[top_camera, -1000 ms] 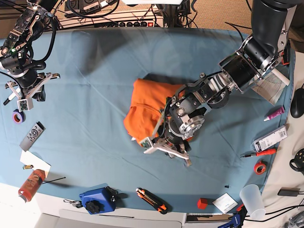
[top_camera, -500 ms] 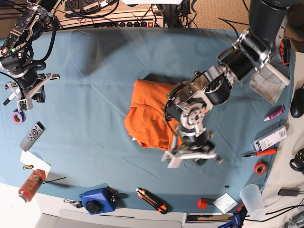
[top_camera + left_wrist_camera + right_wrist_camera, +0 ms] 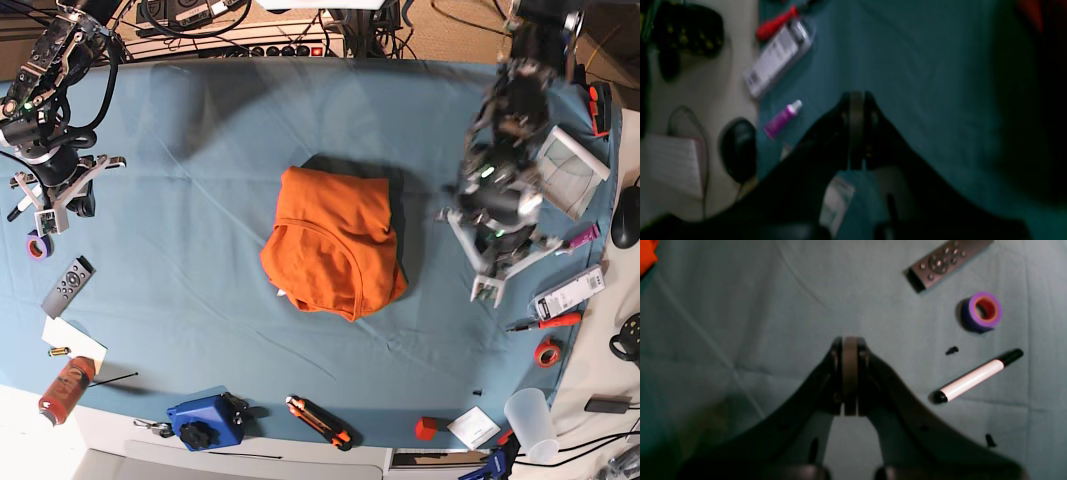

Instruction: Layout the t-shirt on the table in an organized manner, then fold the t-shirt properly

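Observation:
The orange t-shirt [image 3: 335, 245] lies in a folded, slightly rumpled bundle at the middle of the blue-teal table [image 3: 200, 120]. My left gripper [image 3: 488, 290] hovers to the right of it, apart from the cloth; in the left wrist view the left gripper [image 3: 856, 96] is shut and empty over bare table, with a sliver of t-shirt [image 3: 1028, 13] at the top right. My right gripper [image 3: 47, 220] stays near the table's left edge; the right wrist view shows the right gripper [image 3: 849, 340] shut and empty, with a corner of t-shirt [image 3: 646, 255] at the top left.
Near the left gripper lie a purple tube [image 3: 783, 115], a white package [image 3: 778, 60] and a red screwdriver [image 3: 776, 21]. By the right gripper are a remote [image 3: 947, 261], purple tape [image 3: 983, 310] and a marker [image 3: 977, 376]. A blue case [image 3: 205, 422] and cutter [image 3: 320, 420] sit along the front edge.
My left arm let go of the t-shirt's lower right edge, shut its jaws and swung away to the right. The t-shirt stays bundled. The right arm has not moved.

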Action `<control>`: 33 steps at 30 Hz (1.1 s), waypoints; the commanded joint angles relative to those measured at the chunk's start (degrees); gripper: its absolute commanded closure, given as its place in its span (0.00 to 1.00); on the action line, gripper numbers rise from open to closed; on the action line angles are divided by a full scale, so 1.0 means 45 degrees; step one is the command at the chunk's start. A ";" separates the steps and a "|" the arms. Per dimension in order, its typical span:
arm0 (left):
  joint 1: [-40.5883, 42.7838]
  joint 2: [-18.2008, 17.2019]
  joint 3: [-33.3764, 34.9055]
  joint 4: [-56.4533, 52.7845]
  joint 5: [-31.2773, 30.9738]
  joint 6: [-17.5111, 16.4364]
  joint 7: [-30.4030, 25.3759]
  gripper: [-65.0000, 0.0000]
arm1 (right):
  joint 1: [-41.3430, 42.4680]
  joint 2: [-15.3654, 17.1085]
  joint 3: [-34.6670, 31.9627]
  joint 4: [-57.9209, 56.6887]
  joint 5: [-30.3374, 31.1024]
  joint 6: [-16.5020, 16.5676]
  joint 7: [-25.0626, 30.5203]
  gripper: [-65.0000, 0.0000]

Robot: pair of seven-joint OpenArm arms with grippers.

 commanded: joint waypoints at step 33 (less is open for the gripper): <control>1.1225 0.1282 -0.7009 0.3196 -0.5119 -0.2924 -0.0724 1.00 | -0.3575 0.0151 0.0073 0.0189 0.9131 0.1130 -0.3223 1.00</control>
